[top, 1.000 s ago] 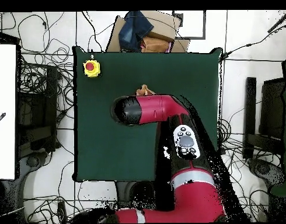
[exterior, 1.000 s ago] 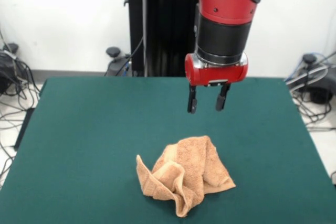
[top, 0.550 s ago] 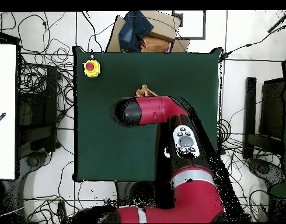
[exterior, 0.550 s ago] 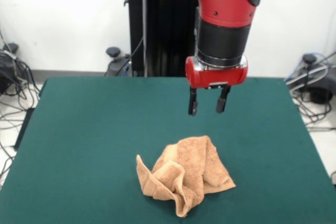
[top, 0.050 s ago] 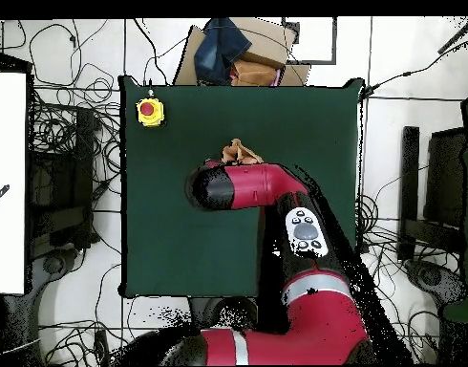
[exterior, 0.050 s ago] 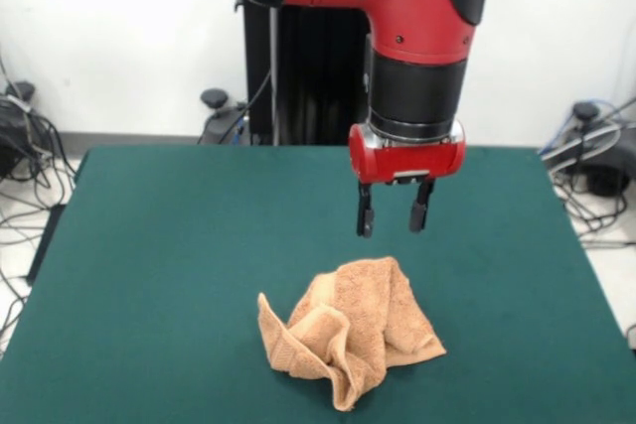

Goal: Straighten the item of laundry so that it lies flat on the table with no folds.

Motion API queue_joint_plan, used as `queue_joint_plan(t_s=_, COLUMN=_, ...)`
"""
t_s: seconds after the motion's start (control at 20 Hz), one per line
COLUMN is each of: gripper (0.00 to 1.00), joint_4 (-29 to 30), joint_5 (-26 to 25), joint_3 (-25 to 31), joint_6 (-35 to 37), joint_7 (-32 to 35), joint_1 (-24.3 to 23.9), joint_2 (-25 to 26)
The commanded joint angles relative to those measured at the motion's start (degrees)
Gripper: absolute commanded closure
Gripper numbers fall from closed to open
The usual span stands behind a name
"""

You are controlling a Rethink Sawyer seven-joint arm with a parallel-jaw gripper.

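The item of laundry [exterior, 0.050 s ago: 353,330], a light orange-tan towel, lies crumpled in a heap with several folds on the dark green table [exterior, 0.050 s ago: 169,245], near its front edge. My gripper [exterior, 0.050 s ago: 394,216] hangs open just above and behind the heap, with nothing between its fingers. In the overhead view only a small part of the towel [top, 0.050 s ago: 238,151] shows past the red arm, which hides the gripper and the rest of the cloth.
A yellow box with a red button [top, 0.050 s ago: 149,112] sits in a table corner in the overhead view. Cardboard and dark cloth [top, 0.050 s ago: 233,53] lie beyond the table's far edge. Cables crowd the floor on both sides.
The gripper has come lower and a little toward the towel, still open. The towel has not moved.
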Motion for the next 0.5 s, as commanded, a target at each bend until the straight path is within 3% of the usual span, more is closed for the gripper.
queue_joint_plan(t_s=0.05, gripper=0.0, joint_4=5.26, joint_5=-4.53, joint_3=1.29, joint_6=-5.57, joint_7=4.08, joint_1=-0.66, joint_2=2.01)
queue_joint_plan(t_s=0.5, gripper=0.0, joint_4=4.11, joint_5=-3.92, joint_3=0.14, joint_6=-6.09, joint_7=4.47, joint_1=-0.86, joint_2=5.29)
